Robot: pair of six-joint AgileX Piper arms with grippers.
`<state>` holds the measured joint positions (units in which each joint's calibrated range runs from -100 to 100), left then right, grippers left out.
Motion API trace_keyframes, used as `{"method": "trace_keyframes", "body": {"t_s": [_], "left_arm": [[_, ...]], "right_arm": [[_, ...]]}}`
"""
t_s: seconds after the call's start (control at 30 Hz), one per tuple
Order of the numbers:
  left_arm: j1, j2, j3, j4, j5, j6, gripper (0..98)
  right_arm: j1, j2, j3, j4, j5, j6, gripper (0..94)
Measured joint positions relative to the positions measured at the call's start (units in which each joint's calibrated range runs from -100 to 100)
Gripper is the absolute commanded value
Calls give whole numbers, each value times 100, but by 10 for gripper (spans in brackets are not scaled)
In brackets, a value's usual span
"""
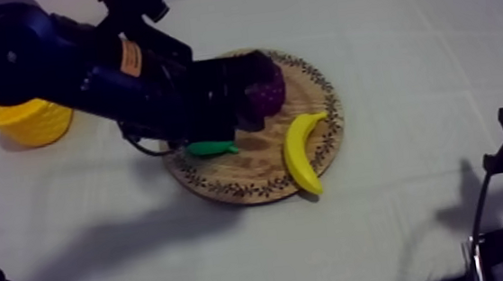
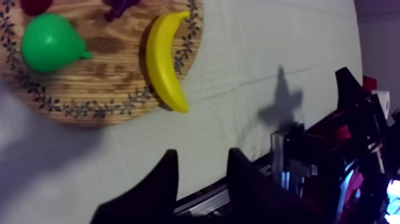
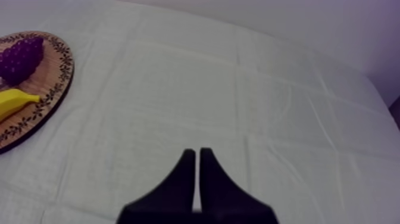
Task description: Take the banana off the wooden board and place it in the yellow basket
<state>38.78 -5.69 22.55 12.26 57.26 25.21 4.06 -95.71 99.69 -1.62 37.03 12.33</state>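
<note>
- The left pincer (image 2: 202, 152) is spread, with nothing between its fingers (image 2: 164, 179).
- The banana (image 2: 163, 58) lies flat beyond those fingertips and apart from them. It rests on the rim of the board (image 2: 89, 101), one tip reaching past the edge over the cloth.
- The right pincer (image 3: 196, 152) is pressed together on nothing. The banana is well off to its side, and the cloth before it is bare.
- Handling, as I judge it: a toy banana, so light, with a smooth skin that may slip. I cannot tell whether it is stiff or soft. The curve tapers, so a pinch near a tip could squirt out.
- Best hold: across the thick middle, fingers on the two long flanks and square to the curve.
- The basket (image 1: 28, 121) sits behind the left arm, well apart from the pincer, on the side away from the banana.
- Count: one banana, one pear (image 2: 50, 42), one bunch of grapes (image 1: 264, 90), one small red fruit (image 2: 34, 5), one board, one basket.
</note>
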Motion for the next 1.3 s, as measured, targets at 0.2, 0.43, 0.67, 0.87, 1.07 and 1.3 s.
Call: {"method": "trace_keyframes", "body": {"t_s": [0.2, 0.43, 0.67, 0.87, 1.07, 1.3], "left_arm": [[21, -64, 5, 5, -123, -130, 474], [-24, -52, 240, 92, -246, -167, 519], [-70, 59, 386, 156, -347, -170, 524], [-119, 236, 388, 207, -354, -216, 525], [-182, 638, 261, 355, -312, -329, 528], [-215, 1409, -158, 599, -197, -510, 534]], "right_arm": [[0, 0, 0, 0, 0, 0, 6], [0, 0, 0, -6, 0, 0, 6], [0, 0, 0, -6, 0, 0, 6], [0, 0, 0, -6, 0, 0, 6], [0, 0, 0, -6, 0, 0, 6], [0, 0, 0, -6, 0, 0, 6]]}}
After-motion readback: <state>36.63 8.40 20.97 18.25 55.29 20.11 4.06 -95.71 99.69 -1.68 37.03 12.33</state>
